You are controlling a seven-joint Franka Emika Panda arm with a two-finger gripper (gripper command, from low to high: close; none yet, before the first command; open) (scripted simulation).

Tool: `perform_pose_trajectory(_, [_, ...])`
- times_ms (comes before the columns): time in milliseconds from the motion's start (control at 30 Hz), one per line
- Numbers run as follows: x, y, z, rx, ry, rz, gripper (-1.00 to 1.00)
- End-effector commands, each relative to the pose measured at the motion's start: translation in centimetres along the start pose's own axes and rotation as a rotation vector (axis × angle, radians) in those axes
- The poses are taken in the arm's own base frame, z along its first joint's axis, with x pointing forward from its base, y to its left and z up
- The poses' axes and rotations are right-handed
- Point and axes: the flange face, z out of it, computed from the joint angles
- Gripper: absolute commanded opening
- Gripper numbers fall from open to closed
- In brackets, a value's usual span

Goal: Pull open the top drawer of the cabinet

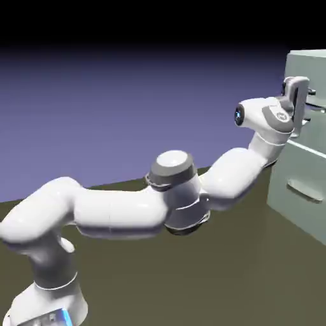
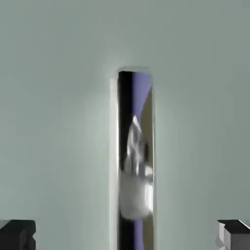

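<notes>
The cabinet (image 1: 299, 210) stands at the exterior view's right, pale grey-green. Its top drawer (image 1: 316, 71) fills the hand view as a flat pale front (image 2: 53, 122). The drawer's silver bar handle (image 2: 135, 161) runs up the middle of the hand view and mirrors the arm. My gripper (image 1: 309, 104) is right at that handle, high on the cabinet. It is open (image 2: 126, 235): one fingertip (image 2: 17, 235) shows at the lower left and the other (image 2: 234, 235) at the lower right, with the handle between them and untouched. In the exterior view the hand hides most of the handle.
The lower drawer (image 1: 299, 172) with its own silver handle (image 1: 304, 190) sits below the hand. The arm's elbow (image 1: 172, 172) hangs over the dark table (image 1: 242, 280) at mid-picture.
</notes>
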Motion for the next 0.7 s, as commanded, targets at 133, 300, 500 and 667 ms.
perform_pose_trajectory(133, [0.3,0.3,1.7,0.0,0.002,-0.001,0.0])
perform_pose_trajectory(300, [0.3,0.4,1.3,-0.001,0.003,-0.001,-1.0])
perform_pose_trajectory(500, [0.3,0.3,-0.9,0.0,0.002,-0.002,-1.0])
perform_pose_trajectory(667, [0.3,0.3,-3.4,0.0,0.002,-0.002,-1.0])
